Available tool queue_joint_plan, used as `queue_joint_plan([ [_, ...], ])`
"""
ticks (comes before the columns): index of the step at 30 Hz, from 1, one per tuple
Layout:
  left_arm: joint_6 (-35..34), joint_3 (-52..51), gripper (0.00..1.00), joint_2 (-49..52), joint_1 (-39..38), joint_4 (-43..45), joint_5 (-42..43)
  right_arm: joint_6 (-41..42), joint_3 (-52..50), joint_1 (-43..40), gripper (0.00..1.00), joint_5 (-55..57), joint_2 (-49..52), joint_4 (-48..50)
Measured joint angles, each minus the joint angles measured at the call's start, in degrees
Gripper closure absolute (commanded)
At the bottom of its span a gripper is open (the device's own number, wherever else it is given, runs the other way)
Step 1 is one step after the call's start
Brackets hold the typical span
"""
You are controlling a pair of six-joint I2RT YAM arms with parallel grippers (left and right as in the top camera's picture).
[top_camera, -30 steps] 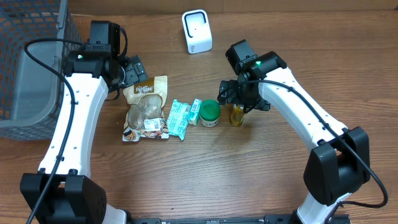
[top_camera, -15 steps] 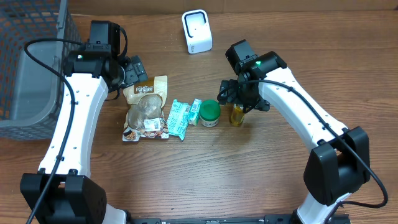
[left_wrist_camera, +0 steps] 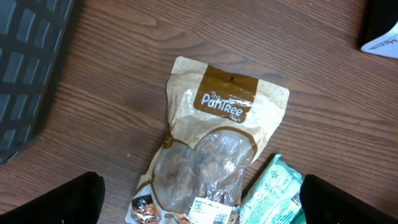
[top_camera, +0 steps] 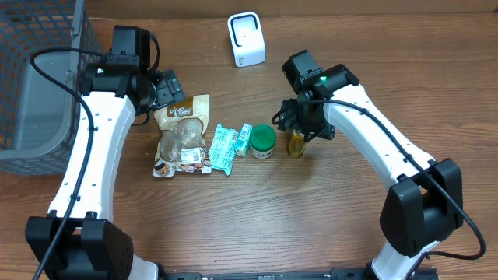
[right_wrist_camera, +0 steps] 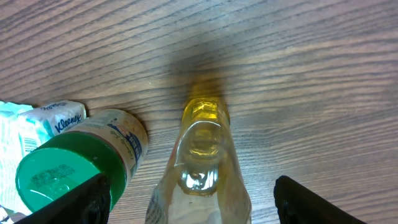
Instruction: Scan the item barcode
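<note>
Plainly the move turns on how the small yellow bottle [right_wrist_camera: 202, 143] sits against the right gripper [right_wrist_camera: 198, 199]. It stands upright on the table [top_camera: 233, 218], long axis vertical, its top pointing straight up at the wrist. The gripper hangs directly over it with one finger [right_wrist_camera: 74, 199] on either side. The jaws stand apart with bare wood showing in both gaps, so nothing is held yet. The line between the fingers crosses the bottle squarely.

Just beside the bottle, on the left-hand finger's side, stands a jar with a green lid [right_wrist_camera: 74, 168] — close enough that this finger has little room. The jar could be nudged, I judge.

The white scanner [top_camera: 246, 39] stands well apart, farther out on the table and somewhat to the left — a lift and carry away from the robot.

The left gripper [left_wrist_camera: 199, 199] is wide open and empty over a snack bag [left_wrist_camera: 211, 149], far from the bottle, so the right arm is clearly the nearer.
</note>
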Motion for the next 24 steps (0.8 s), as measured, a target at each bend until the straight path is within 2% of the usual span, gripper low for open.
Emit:
queue_joint_plan([
  [24, 0.0, 0.0, 0.0, 0.0, 0.0, 0.0, 0.0, 7.8, 0.0, 0.0, 0.28, 2.1, 0.0, -1.1],
])
